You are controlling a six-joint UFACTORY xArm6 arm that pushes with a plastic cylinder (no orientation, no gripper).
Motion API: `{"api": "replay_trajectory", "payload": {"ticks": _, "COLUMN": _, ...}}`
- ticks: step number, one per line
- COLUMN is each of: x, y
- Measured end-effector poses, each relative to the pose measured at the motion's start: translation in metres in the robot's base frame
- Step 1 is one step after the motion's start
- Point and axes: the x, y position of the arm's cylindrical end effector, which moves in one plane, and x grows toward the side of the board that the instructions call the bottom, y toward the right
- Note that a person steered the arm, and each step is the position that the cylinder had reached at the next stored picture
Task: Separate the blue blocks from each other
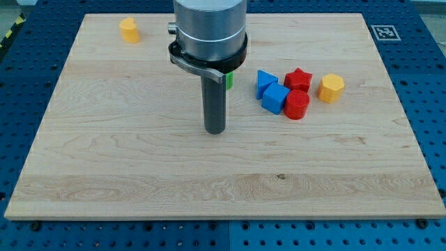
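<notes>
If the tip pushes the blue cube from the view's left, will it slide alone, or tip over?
The blue cube looks low and flat-based, so it will probably slide, not tip. It seems to touch the blue triangular block and the red cylinder, so these would likely move too. My tip is at its left, apart from it.

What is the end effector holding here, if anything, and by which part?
Nothing is held. My tip is a bare rod end, standing apart from the blocks, at the view's left of the blue cube and blue triangle.
</notes>
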Motion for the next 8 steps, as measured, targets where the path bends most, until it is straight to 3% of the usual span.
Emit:
{"api": "replay_trajectory", "payload": {"ticks": 2, "x": -0.012, "y": 0.055}}
{"api": "replay_trajectory", "payload": {"ticks": 4, "x": -0.061, "y": 0.063}}
{"api": "replay_trajectory", "payload": {"ticks": 8, "x": -0.096, "y": 0.092}}
